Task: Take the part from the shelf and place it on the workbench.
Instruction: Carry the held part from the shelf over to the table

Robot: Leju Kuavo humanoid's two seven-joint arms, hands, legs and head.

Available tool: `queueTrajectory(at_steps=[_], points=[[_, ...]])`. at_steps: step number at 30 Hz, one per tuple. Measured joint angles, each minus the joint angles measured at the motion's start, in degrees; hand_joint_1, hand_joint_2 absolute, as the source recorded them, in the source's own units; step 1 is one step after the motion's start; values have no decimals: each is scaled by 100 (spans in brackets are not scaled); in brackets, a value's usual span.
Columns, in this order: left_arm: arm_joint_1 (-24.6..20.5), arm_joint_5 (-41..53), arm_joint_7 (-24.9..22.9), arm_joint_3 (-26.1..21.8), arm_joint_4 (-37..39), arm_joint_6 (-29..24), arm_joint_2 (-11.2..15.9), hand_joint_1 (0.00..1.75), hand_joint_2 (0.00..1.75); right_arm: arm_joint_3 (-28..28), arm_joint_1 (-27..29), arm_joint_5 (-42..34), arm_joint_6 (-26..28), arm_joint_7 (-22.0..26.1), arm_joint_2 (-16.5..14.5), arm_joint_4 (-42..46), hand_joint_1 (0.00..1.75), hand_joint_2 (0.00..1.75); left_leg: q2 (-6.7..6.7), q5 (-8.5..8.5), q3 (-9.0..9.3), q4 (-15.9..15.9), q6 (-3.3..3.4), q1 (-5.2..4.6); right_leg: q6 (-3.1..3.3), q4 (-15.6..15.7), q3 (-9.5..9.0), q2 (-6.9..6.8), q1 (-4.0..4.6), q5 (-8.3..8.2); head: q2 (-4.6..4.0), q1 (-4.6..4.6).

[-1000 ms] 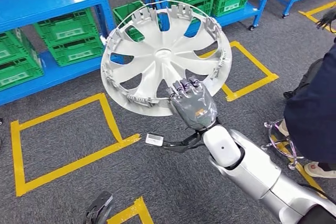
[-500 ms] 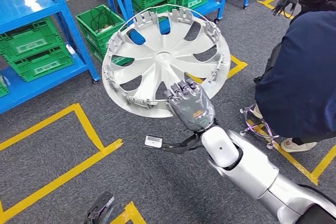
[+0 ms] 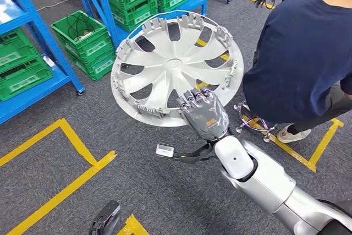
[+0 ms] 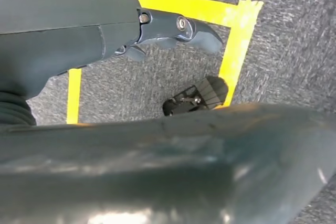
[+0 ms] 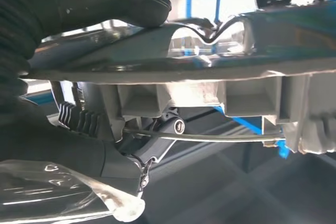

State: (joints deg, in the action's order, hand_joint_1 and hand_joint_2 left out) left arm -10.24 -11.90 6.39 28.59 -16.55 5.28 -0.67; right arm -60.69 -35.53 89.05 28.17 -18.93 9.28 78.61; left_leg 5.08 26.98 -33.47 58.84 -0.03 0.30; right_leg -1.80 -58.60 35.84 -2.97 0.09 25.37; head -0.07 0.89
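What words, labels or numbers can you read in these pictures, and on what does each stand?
None can be read.
White labels on the green crates: too small.
Orange mark on the right hand: blurred.
Small white tag by the wrist: blank or too small.

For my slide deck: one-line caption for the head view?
Right hand carries a silver hubcap above grey carpet, beside a crouching person.

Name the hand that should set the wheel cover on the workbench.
Right. The right hand already grips the wheel cover at its near rim; the left hand hangs low over the floor, holding nothing.
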Motion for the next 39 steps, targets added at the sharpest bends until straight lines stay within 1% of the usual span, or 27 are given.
queueTrajectory(at_steps=[1, 3, 4, 6, 7, 8, 9, 11, 12, 14, 15, 16, 17, 19, 21, 22, 23, 24, 25, 27, 29, 32, 34, 36, 37, 38, 39], points=[[-1, 1, -1, 0, -1, -1, -3, 0, 0, 2, 2, 0, 2, -1, 3, 0, 175, 175, 47, 9, 7, -4, -27, 1, 34, 7, 7, 62, -5, -13, 0, 1], [-7, 1, 0, 0, -1, -4, -8, 0, 0, 4, 7, 0, -2, 6, 12, -2, 175, 175, -34, 140, -29, 125, -77, 21, 94, 26, 6, 170, -22, -35, 0, -7], [-6, 1, 1, 0, -1, -5, -8, 0, 0, 5, 9, 0, -5, 10, 14, -2, 175, 175, -147, 289, -118, 350, -96, 31, 125, 36, 1, 220, -36, -44, 0, -17], [11, 2, 2, 1, 0, -4, -8, 0, 0, 5, 13, 0, -11, 17, 16, -2, 175, 175, -375, 660, -440, 1102, -109, 40, 162, 36, 2, 331, -38, -46, 0, -32], [24, 3, 2, 1, 0, -3, -9, 0, 0, 5, 17, 0, -13, 18, 16, -1, 175, 175, -423, 777, -602, 1446, -110, 39, 171, 36, 1, 399, -32, -47, 0, -36], [34, 4, 2, 2, 0, -1, -9, 0, 0, 5, 23, 0, -16, 19, 16, -2, 175, 175, -445, 786, -697, 1627, -105, 38, 173, 33, -1, 471, -25, -48, 0, -36], [40, 5, 2, 2, 0, 1, -9, 0, 0, 5, 28, 0, -20, 21, 16, -2, 175, 175, -458, 674, -692, 1580, -94, 38, 173, 29, -4, 546, -21, -48, 0, -35], [37, 6, 2, 2, 0, 2, -5, 0, 0, 6, 34, 0, -31, 27, 16, -2, 175, 175, -567, 236, -426, 918, -56, 42, 167, 11, -10, 688, -23, -44, 0, -36], [34, 7, 2, 1, 0, 3, -2, 0, 0, 7, 31, 0, -37, 30, 16, -1, 175, 175, -702, 69, -277, 555, -35, 54, 153, -3, 3, 752, -21, -44, 0, -32], [28, 11, -2, 0, 0, 10, 2, 0, 0, 8, 25, 0, -47, 42, 16, 6, 175, 175, -908, -25, -110, 120, -12, 67, 99, -26, 65, 871, -41, -61, 0, -31], [27, 14, -6, 0, 0, 16, 2, 0, 0, 10, 26, 0, -52, 47, 16, 14, 175, 175, -930, 1, -95, 77, -7, 63, 61, -24, 98, 930, -54, -79, 0, -34], [23, 16, -10, 0, 0, 22, -4, 0, 0, 11, 33, 0, -56, 53, 17, 21, 175, 175, -881, 6, -80, 37, 5, 62, 22, -16, 121, 985, -69, -95, 0, -37], [19, 19, -14, 0, 0, 29, -7, 0, 0, 13, 44, 0, -58, 56, 20, 28, 175, 175, -822, -9, -65, 17, 26, 64, -11, -22, 147, 952, -72, -87, 0, -36], [4, 25, -13, -1, 0, 36, -10, 0, 0, 17, 49, -1, -62, 58, 23, 31, 175, 175, -699, -36, -25, -34, 83, 79, -68, -275, 296, 685, -57, 75, 0, -3], [1, 32, -13, -2, 0, 38, -7, 0, 0, 20, 46, -1, -63, 63, 25, 34, 175, 175, -568, -33, -13, -44, 118, 70, -116, -976, 649, 401, -61, 412, 0, 27], [4, 36, -14, -2, 0, 39, -6, 0, 0, 21, 47, -1, -63, 64, 25, 35, 175, 175, -501, -28, -13, -43, 123, 67, -136, -1349, 835, 357, -71, 546, 0, 27], [5, 39, -14, -2, 0, 40, -7, 0, 0, 21, 51, 0, -63, 66, 25, 36, 175, 175, -433, -20, -10, -42, 124, 66, -150, -1583, 953, 337, -79, 593, 0, 27], [5, 41, -14, -2, 0, 40, -8, 0, 0, 21, 53, 0, -64, 66, 26, 36, 175, 175, -369, -11, -3, -42, 118, 67, -157, -1593, 956, 323, -84, 533, 0, 28], [4, 42, -14, -2, 0, 40, -10, 0, 0, 21, 54, 0, -64, 66, 26, 36, 175, 175, -312, 2, 11, -41, 108, 68, -157, -1366, 833, 294, -88, 383, 0, 29], [0, 42, -14, -2, 0, 40, -15, 0, 0, 22, 50, 0, -65, 65, 27, 37, 175, 175, -213, 38, 43, -37, 65, 55, -138, -569, 376, 115, -65, 63, 0, 31], [-3, 42, -15, -2, 0, 40, -13, 0, 0, 24, 44, 0, -64, 61, 26, 46, 175, 175, -129, 67, 62, -26, 13, 20, -66, -73, 89, -13, -28, -44, 0, 25], [-9, 42, -17, -2, -1, 40, -16, 0, 0, 27, 42, 0, -66, 58, 28, 57, 175, 175, -6, 101, 97, -38, -54, 12, 57, 0, 59, 110, -13, -41, 0, 22], [-20, 43, -18, -2, -2, 42, -20, 0, 0, 34, 45, 0, -69, 63, 28, 60, 175, 175, -140, 277, 25, 181, -97, 33, 121, 16, 37, 210, -32, -44, 0, 12], [-16, 48, -19, -2, -2, 49, -20, 0, 0, 40, 47, 0, -74, 81, 28, 62, 175, 175, -368, 626, -289, 881, -110, 41, 165, 19, 18, 313, -36, -38, 0, -6], [-7, 51, -20, -2, -2, 54, -20, 0, 0, 40, 49, 0, -77, 91, 27, 62, 175, 175, -421, 772, -489, 1284, -110, 40, 178, 18, 12, 375, -28, -35, 0, -12], [3, 54, -21, -2, -1, 58, -21, 0, 0, 40, 52, 0, -79, 101, 27, 62, 175, 175, -445, 830, -644, 1570, -104, 37, 184, 17, 4, 441, -18, -32, 0, -13], [9, 56, -21, -2, -1, 59, -21, 0, 0, 40, 56, 0, -84, 109, 27, 62, 175, 175, -456, 770, -714, 1650, -90, 35, 188, 15, -5, 513, -9, -29, 0, -13]])
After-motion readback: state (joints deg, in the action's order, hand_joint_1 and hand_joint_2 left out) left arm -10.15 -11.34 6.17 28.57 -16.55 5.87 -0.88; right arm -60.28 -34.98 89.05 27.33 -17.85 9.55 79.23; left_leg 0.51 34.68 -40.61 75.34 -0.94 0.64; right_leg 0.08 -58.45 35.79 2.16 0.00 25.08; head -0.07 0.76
